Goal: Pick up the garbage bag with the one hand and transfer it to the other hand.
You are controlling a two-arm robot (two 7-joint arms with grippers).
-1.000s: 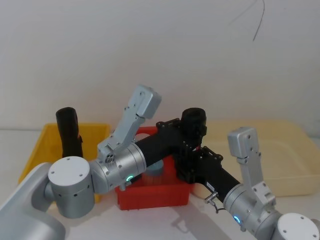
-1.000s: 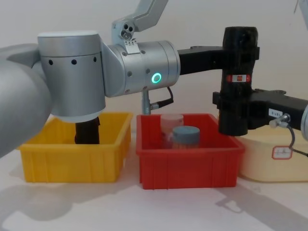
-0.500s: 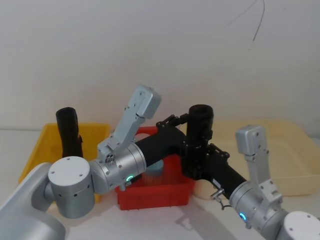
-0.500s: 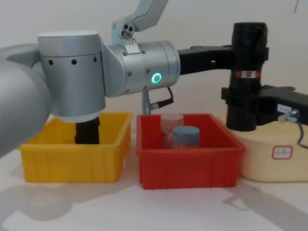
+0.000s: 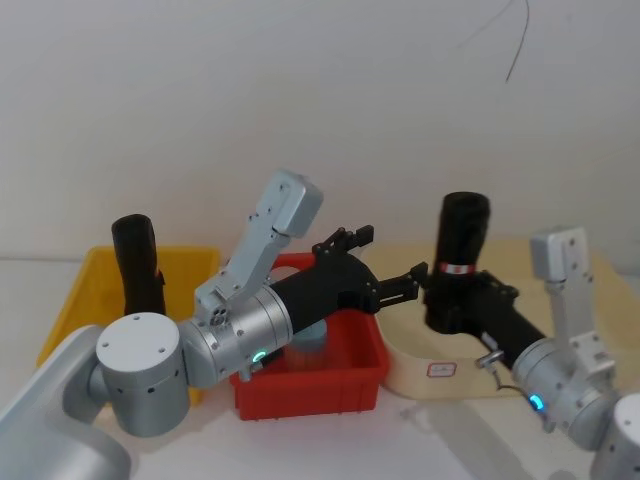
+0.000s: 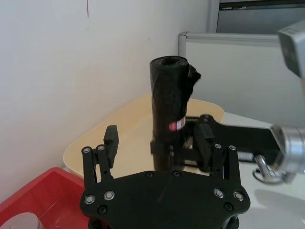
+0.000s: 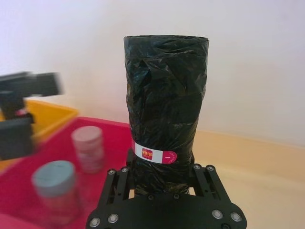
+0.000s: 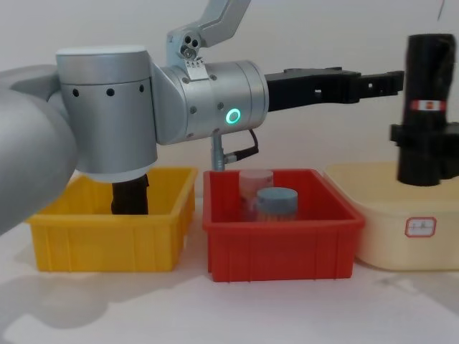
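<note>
The garbage bag (image 5: 461,245), a tall black roll with a red-and-white band, stands upright in my right gripper (image 5: 452,305), which is shut on its lower part. In the chest view the garbage bag (image 8: 429,100) hangs above the cream bin with the right gripper (image 8: 422,142) around its base. My left gripper (image 5: 385,258) is open, with a gap between it and the bag on its right. In the left wrist view the left gripper (image 6: 159,139) has its fingers (image 6: 110,137) spread, and the bag (image 6: 170,102) stands beyond them. The right wrist view shows the bag (image 7: 164,105) close up.
A second black roll (image 5: 136,262) stands in the yellow bin (image 8: 107,240) at the left. The red bin (image 8: 280,240) in the middle holds a grey-capped jar (image 8: 277,203) and a clear one. A cream bin (image 8: 401,236) sits at the right, under the bag.
My right gripper has carried the bag rightward and clear of the left gripper, to above the cream bin. The left gripper has let go and stayed in place, open.
</note>
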